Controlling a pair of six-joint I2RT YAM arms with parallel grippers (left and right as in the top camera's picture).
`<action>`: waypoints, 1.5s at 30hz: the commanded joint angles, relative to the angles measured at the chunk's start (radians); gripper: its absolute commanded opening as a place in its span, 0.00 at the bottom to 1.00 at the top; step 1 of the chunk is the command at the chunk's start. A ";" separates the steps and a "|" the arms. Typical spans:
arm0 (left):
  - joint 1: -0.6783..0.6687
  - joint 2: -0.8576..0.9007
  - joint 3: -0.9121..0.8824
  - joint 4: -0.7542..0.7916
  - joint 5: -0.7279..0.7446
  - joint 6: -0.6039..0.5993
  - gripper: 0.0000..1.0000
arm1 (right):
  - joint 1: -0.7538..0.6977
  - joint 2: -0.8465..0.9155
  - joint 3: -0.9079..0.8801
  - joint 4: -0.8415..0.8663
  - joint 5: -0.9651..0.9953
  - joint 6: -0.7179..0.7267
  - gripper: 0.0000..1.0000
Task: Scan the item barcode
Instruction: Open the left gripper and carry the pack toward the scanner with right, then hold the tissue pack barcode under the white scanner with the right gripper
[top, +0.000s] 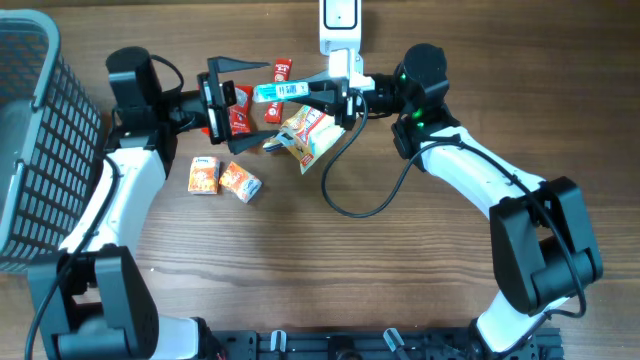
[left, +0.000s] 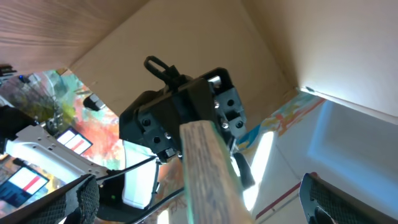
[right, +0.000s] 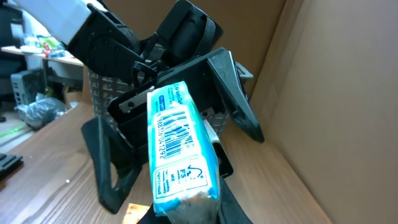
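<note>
- Progress first: the blue-and-white packet (top: 280, 91) is already off the table (top: 400, 290) and up in the air, pinched at one end by the right claw (top: 322, 95), which is clenched on it.
- The left claw (top: 238, 105) is spread wide open on the other side of the packet, and I don't think it's touching it.
- The packet sits just below and left of the white scanner (top: 340, 25) at the far edge of the table. Can't tell if a scan has registered, so my guess is the actual scan is what's left.
- The barcode (right: 177, 134) points at the right wrist camera — it probably needs turning toward the scanner.
- Looks-wise, the packet is a long flat pouch of glossy film with a crimped end, so probably a bit slippery and squishy.
- Lying on the woodgrain table are a crinkly snack bag (top: 305, 135), two small orange boxes (top: 204, 175) — crisp edges, look like cardboard — and some red sachets (top: 240, 122).
- A dark mesh basket (top: 30, 120) sits at the left edge.
</note>
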 joint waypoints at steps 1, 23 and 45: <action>0.042 -0.020 0.005 0.002 -0.006 -0.153 1.00 | 0.003 0.016 -0.003 -0.004 -0.005 0.036 0.04; 0.159 -0.020 0.005 -0.174 -0.395 0.504 1.00 | -0.015 0.016 -0.002 0.036 0.320 0.571 0.04; 0.159 -0.020 0.005 -0.320 -0.442 0.634 1.00 | -0.110 0.016 -0.003 -0.245 0.548 1.362 0.04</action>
